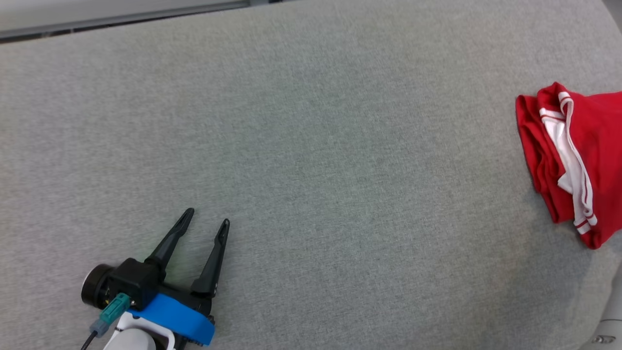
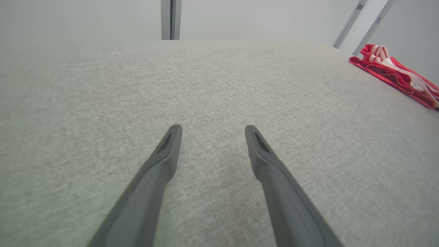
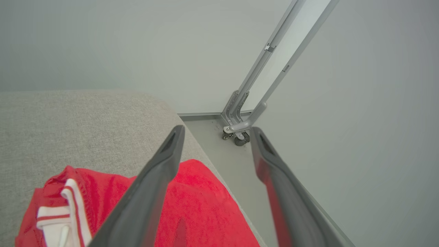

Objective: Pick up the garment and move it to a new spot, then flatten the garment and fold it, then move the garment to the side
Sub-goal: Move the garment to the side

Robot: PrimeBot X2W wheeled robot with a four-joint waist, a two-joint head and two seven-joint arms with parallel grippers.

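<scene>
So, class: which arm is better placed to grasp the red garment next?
Right, most likely. The right gripper hangs open close over the red garment; the left gripper, also open, is far across the grey cushion.

Setting resembles a lab or test room: plain pale walls, a metal frame on castors, bare grey floor, fabric-covered desk

Quick tally from that shot: there was just one red garment with white striped trim and one grey woven-fabric worktop. Tools came to two, the left tool and the right tool, each with two long dark fingers, so four altogether. Past the edge I counted two slanted grey metal bars plus one upright grey post.
</scene>
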